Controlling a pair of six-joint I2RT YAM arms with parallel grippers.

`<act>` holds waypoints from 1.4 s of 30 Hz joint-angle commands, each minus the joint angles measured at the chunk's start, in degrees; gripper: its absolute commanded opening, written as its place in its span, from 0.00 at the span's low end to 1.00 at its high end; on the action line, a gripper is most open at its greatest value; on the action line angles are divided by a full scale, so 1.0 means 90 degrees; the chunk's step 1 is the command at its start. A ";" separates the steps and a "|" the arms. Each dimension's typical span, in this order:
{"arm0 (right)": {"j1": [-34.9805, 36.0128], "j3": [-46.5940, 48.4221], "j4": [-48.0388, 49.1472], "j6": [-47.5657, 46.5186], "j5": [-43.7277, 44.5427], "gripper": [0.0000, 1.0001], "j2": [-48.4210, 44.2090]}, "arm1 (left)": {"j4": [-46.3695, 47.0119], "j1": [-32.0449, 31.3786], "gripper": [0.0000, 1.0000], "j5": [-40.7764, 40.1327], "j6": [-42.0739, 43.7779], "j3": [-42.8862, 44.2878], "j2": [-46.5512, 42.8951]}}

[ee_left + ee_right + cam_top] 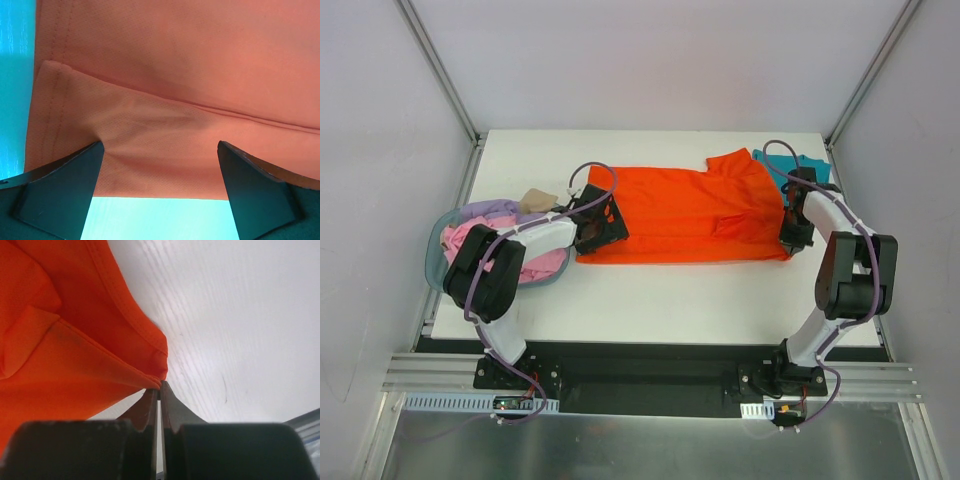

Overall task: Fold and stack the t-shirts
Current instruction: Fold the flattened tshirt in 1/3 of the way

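The orange-red t-shirt [680, 215] lies spread across the middle of the white table [670, 300], partly folded over itself, with a sleeve poking toward the far right. The right gripper [159, 388] sits at the shirt's near right corner; its jaws are pressed together with the hemmed corner of the cloth pinched between the tips. The left gripper [159, 146] is at the shirt's left edge, jaws spread wide. Its dark fingers [60, 192] stand on either side of a folded, stitched flap of orange cloth and grip nothing.

The teal t-shirt [813, 163] lies folded flat at the far right corner of the table, just beyond the right arm's wrist. At the left edge of the table sits a translucent blue plastic basket [433, 255] holding a pink t-shirt [460, 238], a lavender t-shirt [490, 210] and a tan t-shirt [534, 199], heaped together.
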 commanded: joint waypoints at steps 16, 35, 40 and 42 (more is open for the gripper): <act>0.0343 0.1067 -0.1459 -0.0010 0.0497 0.96 -0.0413 | -0.0405 -0.0259 0.99 0.0903 0.0294 -0.0143 -0.0858; 0.0705 0.0374 0.0102 0.0225 -0.3200 0.97 -0.1403 | -0.0415 -0.0396 0.99 0.0659 0.0431 0.0961 -0.0459; 0.0627 0.0306 0.0181 0.0605 -0.2942 0.97 -0.0397 | -0.0415 -0.0357 0.99 0.0650 0.0421 0.1118 0.0059; 0.0472 0.0286 0.0308 0.0605 -0.2942 0.97 0.0023 | -0.0415 -0.0299 0.99 0.0660 0.0402 0.1098 0.0196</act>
